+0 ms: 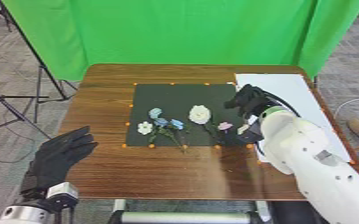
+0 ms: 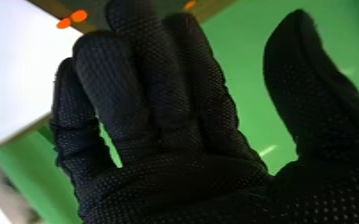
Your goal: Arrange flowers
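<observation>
Several blue flowers (image 1: 161, 121) and a small white flower (image 1: 144, 128) lie toward eight o'clock on our dark mat (image 1: 180, 92), a large cream flower (image 1: 199, 114) near its middle and a pink flower (image 1: 225, 126) toward four o'clock. We have our right hand (image 1: 254, 101) at the mat's two-o'clock edge, open, its fingers straight and thumb apart, beside the white sheet (image 1: 278, 84). Our left hand (image 1: 58, 154) is open at the counter's (image 1: 104, 175) eight-o'clock edge; brown surface gives us room between it and the mat.
</observation>
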Tool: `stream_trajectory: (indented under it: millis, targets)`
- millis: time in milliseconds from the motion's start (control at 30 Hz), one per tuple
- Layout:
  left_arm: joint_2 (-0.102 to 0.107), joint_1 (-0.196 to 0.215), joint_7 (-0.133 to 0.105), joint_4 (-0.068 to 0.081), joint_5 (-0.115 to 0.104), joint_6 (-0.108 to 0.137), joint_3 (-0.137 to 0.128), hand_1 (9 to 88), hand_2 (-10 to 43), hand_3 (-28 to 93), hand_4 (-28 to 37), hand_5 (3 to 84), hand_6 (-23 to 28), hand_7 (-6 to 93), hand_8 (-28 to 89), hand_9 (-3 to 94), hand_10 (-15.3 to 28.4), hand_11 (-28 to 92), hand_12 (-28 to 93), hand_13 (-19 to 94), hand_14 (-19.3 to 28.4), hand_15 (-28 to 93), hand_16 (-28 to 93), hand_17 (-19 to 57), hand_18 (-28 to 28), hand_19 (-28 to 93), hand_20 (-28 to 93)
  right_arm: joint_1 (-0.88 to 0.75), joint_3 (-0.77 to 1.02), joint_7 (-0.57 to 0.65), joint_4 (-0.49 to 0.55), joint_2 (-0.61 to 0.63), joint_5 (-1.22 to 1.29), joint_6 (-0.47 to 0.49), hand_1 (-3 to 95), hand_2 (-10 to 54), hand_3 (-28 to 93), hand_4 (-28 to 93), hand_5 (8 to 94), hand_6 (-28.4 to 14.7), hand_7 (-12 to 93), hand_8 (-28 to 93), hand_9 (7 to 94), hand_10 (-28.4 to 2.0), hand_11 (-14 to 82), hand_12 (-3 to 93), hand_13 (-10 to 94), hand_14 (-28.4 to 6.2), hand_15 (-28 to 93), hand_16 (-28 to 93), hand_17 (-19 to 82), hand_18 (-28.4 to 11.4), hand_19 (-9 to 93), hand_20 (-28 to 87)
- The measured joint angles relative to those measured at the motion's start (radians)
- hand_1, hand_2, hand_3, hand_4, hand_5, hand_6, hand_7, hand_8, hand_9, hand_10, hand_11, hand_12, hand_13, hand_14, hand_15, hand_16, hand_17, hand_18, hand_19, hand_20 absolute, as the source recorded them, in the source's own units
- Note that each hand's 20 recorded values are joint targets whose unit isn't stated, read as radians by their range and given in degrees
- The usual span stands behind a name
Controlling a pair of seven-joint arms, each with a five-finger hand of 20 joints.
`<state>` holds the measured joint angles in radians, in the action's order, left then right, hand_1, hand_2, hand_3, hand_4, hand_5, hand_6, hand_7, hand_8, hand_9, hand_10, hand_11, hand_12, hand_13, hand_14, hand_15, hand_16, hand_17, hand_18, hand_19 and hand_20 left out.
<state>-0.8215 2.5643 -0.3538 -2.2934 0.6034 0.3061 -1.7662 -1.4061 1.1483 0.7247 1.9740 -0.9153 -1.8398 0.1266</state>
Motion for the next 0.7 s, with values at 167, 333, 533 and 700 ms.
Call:
stream_trajectory:
  millis: [167, 333, 533, 700]
  targets:
    - [0.004, 0.004, -0.03, 0.0, -0.01, 0.018, 0.009, 27.7, 5.6, 82, -12.4, 46.1, 14.0, 12.9, -8, 37.3, 22.0, 34, 8, 27, 28.4, 58, -13, -9.3, 21.5, 58, 11, -0.104, 0.161, -0.023, 0.042, -0.031, 0.126, -0.029, 25.0, 2.2, 83, -27, 59.6, -5.9, 15, -12, 61.4, -18.5, 21.2, 15.6, 47, -20.5, 60, 13, 8, -27.1, 66, 23]
    - [0.01, 0.005, -0.07, 0.001, -0.022, 0.041, 0.021, 27.7, 5.5, 82, -12.6, 46.4, 13.7, 12.8, -8, 36.5, 21.5, 32, 8, 27, 27.8, 57, -13, -9.3, 21.6, 58, 11, -0.196, 0.263, -0.092, 0.061, -0.046, 0.156, -0.134, 23.9, 3.1, 85, -27, 56.4, -4.8, 16, -12, 55.4, -17.8, 17.5, 14.8, 40, -21.0, 51, 10, 5, -25.7, 63, 19]
    - [0.024, 0.001, -0.106, 0.003, -0.032, 0.067, 0.035, 27.8, 5.3, 82, -12.9, 46.3, 13.4, 12.6, -8, 36.2, 21.1, 32, 8, 27, 27.6, 56, -12, -9.3, 21.6, 58, 11, -0.281, 0.381, -0.175, 0.072, -0.064, 0.244, -0.157, 23.5, 3.5, 86, -27, 54.6, -4.5, 16, -13, 52.9, -17.4, 16.3, 14.7, 37, -21.3, 47, 10, 4, -24.7, 62, 18]
    - [0.027, -0.011, -0.117, 0.008, -0.04, 0.082, 0.057, 27.8, 5.3, 82, -13.1, 46.2, 13.3, 12.5, -8, 36.2, 21.1, 32, 8, 27, 27.6, 56, -12, -9.3, 21.6, 58, 11, -0.342, 0.454, -0.204, 0.083, -0.089, 0.279, -0.161, 23.5, 4.1, 86, -27, 53.4, -4.5, 16, -12, 52.0, -17.6, 15.9, 14.9, 36, -21.3, 46, 11, 4, -24.1, 61, 18]
